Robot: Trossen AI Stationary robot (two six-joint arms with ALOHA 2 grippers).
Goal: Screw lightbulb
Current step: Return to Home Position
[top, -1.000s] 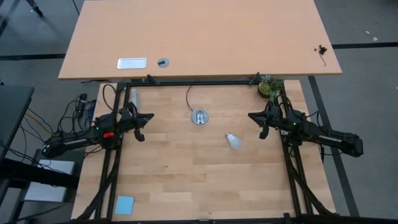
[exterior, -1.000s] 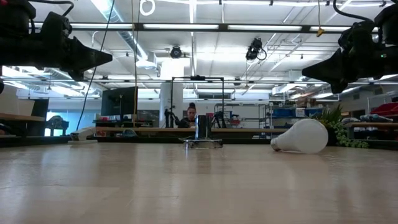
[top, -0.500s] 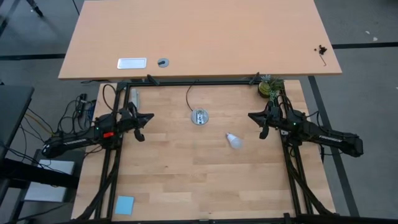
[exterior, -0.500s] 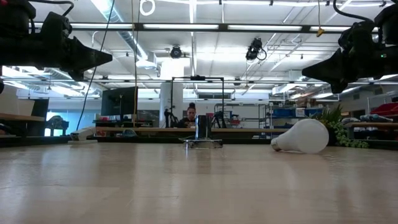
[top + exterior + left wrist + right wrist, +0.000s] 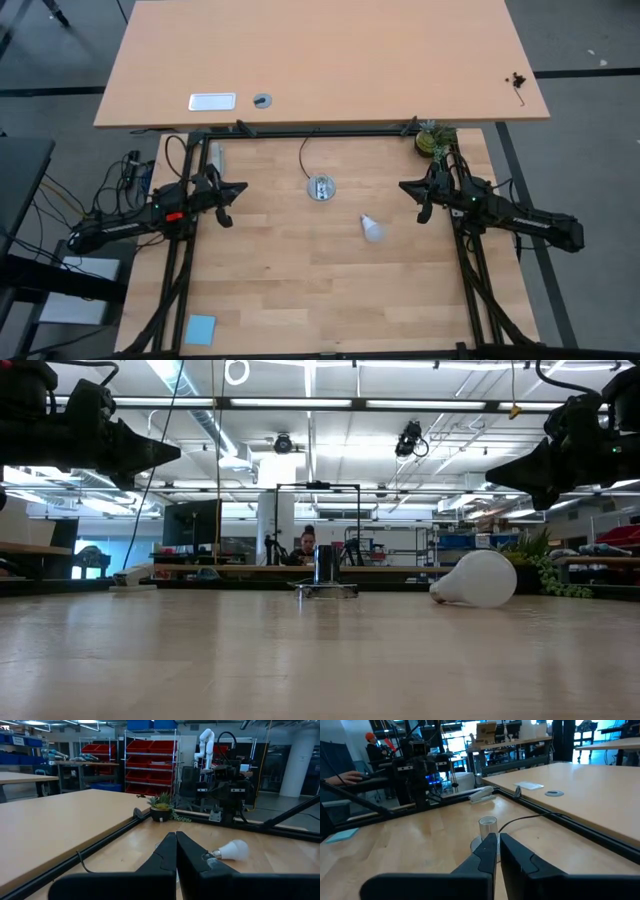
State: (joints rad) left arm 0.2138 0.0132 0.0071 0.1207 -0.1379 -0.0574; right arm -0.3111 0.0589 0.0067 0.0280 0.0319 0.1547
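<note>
Lightbulb point(image 5: 373, 229) lies on table point(image 5: 300, 290), well apart from claws: 7 o'clock of right gripper point(image 5: 404, 186), 4 o'clock of left gripper point(image 5: 243, 186). Both pinched narrow.

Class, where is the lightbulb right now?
In the high view, the lightbulb lies on the table, right of centre, apart from the socket to its left.

**Open workshop around a long tan desk**

The tan desk point(image 5: 320, 60) stands on a grey floor point(image 5: 580, 40) crossed by dark lines. A white plate point(image 5: 212, 101) and a round grey grommet point(image 5: 262, 100) sit in the desk's top. A small potted plant point(image 5: 433, 140) stands by its near right corner. Past 1 end of the desk are racks of red bins point(image 5: 150, 767) and a white robot arm point(image 5: 207, 742). Strip lights point(image 5: 310, 402) run overhead, and a person point(image 5: 306, 546) sits far behind the desk.
</note>
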